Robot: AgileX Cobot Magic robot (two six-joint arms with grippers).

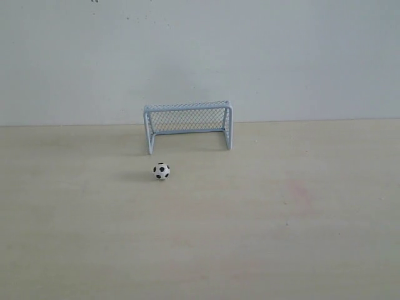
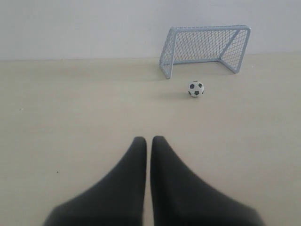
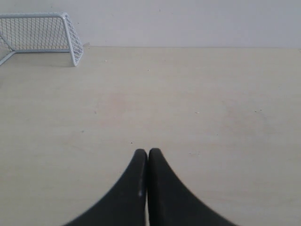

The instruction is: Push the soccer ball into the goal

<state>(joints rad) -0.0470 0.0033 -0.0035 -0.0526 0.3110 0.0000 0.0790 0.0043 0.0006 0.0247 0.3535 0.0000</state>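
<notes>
The small black-and-white soccer ball (image 1: 161,171) rests on the pale table a short way in front of the goal (image 1: 188,124), near its left post. The goal, with a pale blue-white frame and mesh net, stands against the back wall with its mouth facing me. In the left wrist view the soccer ball (image 2: 196,88) and goal (image 2: 205,46) lie well ahead of my left gripper (image 2: 149,139), which is shut on nothing. My right gripper (image 3: 148,151) is shut and empty too, with only part of the goal (image 3: 42,33) in its view. Neither arm shows in the exterior view.
A pale wooden tabletop (image 1: 281,219) stretches around the ball and goal. A plain light wall (image 1: 200,56) rises right behind the goal.
</notes>
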